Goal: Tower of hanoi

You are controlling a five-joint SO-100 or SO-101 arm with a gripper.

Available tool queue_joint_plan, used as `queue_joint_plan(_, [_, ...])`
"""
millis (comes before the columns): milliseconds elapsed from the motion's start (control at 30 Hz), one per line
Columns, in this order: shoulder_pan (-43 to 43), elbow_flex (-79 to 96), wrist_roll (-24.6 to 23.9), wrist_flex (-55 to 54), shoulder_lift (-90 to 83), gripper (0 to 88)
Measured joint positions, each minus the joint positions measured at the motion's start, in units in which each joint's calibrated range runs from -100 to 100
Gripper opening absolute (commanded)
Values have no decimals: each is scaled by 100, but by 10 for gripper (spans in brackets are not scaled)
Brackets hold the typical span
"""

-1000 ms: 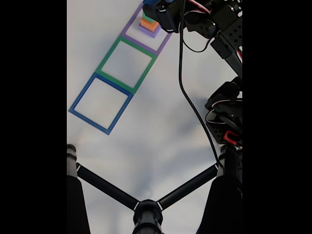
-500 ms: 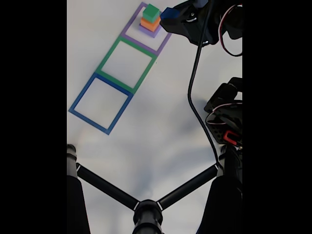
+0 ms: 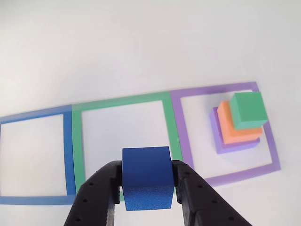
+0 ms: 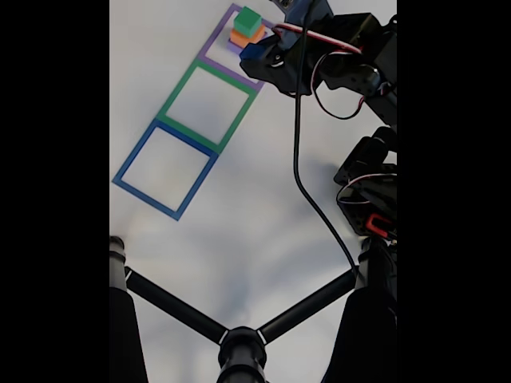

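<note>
- Right now the gripper [image 3: 146,188] is clenched on a blue cube [image 3: 146,177]; black fingers [image 3: 96,197] press its left & right faces in the other view, cube raised off the surface.
- Blue cube sits square between the fingers, top face up, one flat face toward the cam; as a cube it has no clear long axis, edges run roughly parallel w/ the green square's bottom edge.
- Below/behind it in the other view: green square outline [image 3: 123,102]; the cube overlaps that frame's bottom edge, near its right corner.
- Right of that, purple square outline [image 3: 214,89] holding a stack: purple block [image 3: 220,145] at the bottom, orange block [image 3: 235,134] on it, green cube [image 3: 248,109] on top, each smaller than the one under it. Stack is offset toward the frame's right side, sides roughly aligned w/ the frame.
- Left of green: blue square outline [image 3: 33,116], sharing a border w/ the green one.
- Fixed view: the arm [image 4: 343,64] reaches in from the right, gripper end beside the stack [image 4: 246,28]; three squares run diagonally, purple far, blue [image 4: 165,170] near.
- Surface: plain white table [image 3: 141,47], matte, soft shadows.
- Foreground of fixed view: black tripod-like struts [image 4: 239,335] & a black cable [image 4: 307,167] hanging from the arm.
</note>
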Motion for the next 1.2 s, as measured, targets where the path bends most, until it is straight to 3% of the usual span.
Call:
queue_joint_plan(300, [-262,2890,0,-3403,84,30])
queue_joint_plan(633, [-340,4430,0,-7796,2200,31])
queue_joint_plan(900, [-350,4447,0,-9964,4223,36])
queue_joint_plan(1200, [-350,4060,0,-11508,6213,38])
